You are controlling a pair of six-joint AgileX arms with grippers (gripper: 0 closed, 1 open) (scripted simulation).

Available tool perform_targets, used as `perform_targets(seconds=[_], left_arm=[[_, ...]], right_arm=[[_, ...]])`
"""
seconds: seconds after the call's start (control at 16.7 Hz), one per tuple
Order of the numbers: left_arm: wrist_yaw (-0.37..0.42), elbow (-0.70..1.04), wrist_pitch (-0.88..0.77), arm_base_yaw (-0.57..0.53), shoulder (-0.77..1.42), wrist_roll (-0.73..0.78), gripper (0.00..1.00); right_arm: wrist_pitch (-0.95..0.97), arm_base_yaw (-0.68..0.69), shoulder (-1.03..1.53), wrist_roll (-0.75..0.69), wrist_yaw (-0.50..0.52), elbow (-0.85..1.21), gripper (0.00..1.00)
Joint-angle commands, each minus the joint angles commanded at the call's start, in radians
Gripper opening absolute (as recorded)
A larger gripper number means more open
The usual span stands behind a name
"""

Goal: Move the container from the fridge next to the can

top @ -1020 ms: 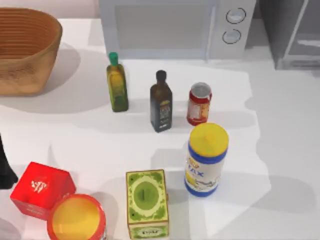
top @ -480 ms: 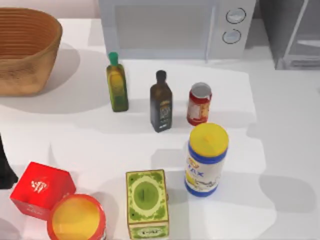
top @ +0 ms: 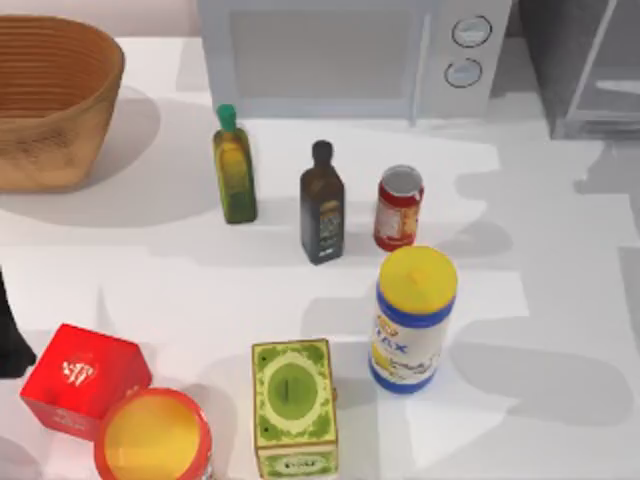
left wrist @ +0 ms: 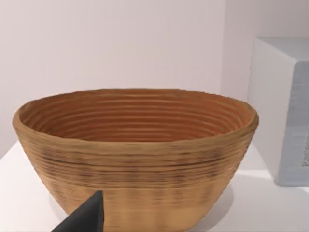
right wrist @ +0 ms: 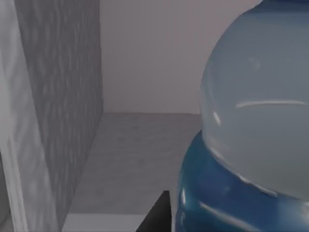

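The container (right wrist: 251, 135) looms very close in the right wrist view, a clear bottle body with a blue band. It stands inside the fridge (right wrist: 58, 96), whose grey wall and floor surround it. A dark part of my right gripper (right wrist: 155, 217) sits right beside the bottle's blue band. In the top view the fridge (top: 580, 70) stands at the back right. The red can (top: 399, 207) stands mid-table, right of a dark bottle (top: 322, 203). My left arm (top: 8, 340) is parked at the table's left edge.
A white microwave (top: 340, 55) stands at the back and a wicker basket (top: 50, 100) at the back left. An olive oil bottle (top: 234, 165), a yellow-lidded canister (top: 412, 318), a green box (top: 293, 405), a red box (top: 85, 378) and a red tub (top: 153, 435) crowd the table.
Shadows on the table's right side have shifted toward the fridge. The things on the table have not moved.
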Motion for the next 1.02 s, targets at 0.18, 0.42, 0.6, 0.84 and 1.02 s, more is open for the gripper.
perform_targets(seconds=[0.18,0.42,0.6,0.84,1.02], left_arm=[[0.0,0.0,0.0,0.0,0.0,0.0,1.0],[0.0,0.0,0.0,0.0,0.0,0.0,1.0],[0.0,0.0,0.0,0.0,0.0,0.0,1.0],[0.0,0.0,0.0,0.0,0.0,0.0,1.0],[0.0,0.0,0.0,0.0,0.0,0.0,1.0]], right_arm=[[0.117,0.217,0.058,-0.001,0.211,-0.059,0.0],[0.242,0.43,0.103,-0.003,0.422,-0.132,0.0],[0.274,0.479,0.109,-0.003,0.47,-0.156,0.0],[0.272,0.476,0.107,-0.001,0.467,-0.153,0.0],[0.274,0.479,0.109,-0.003,0.47,-0.156,0.0]])
